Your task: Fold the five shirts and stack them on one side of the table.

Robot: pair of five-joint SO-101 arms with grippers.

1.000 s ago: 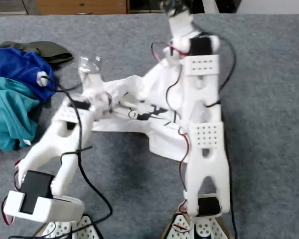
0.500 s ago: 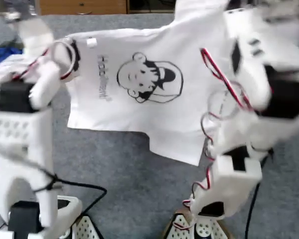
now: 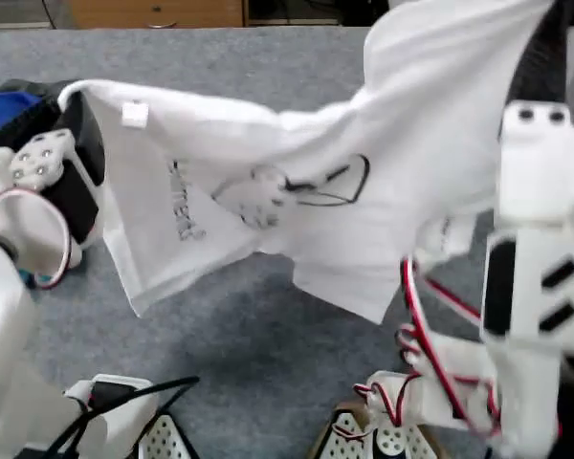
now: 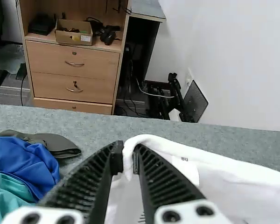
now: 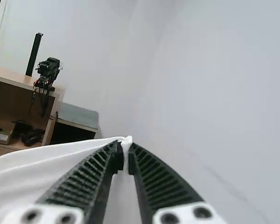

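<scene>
A white shirt (image 3: 297, 191) with a black cartoon print hangs stretched in the air between the two raised arms, its lower hem sagging towards the grey table (image 3: 268, 363). My left gripper (image 4: 127, 156) is shut on one corner of the white shirt (image 4: 214, 177), held up at the left side. My right gripper (image 5: 124, 148) is shut on another edge of the white shirt (image 5: 32, 172), lifted high at the right. A blue shirt (image 4: 18, 161), a teal shirt (image 4: 2, 198) and an olive one (image 4: 46, 140) lie heaped at the table's left side.
The arm bases (image 3: 383, 435) with red and black cables stand at the table's near edge. A wooden drawer cabinet (image 4: 70, 70) stands behind the table.
Both arms have lifted the white shirt off the table and spread it; it rose higher and now tilts, the right side up, the print facing towards me.
</scene>
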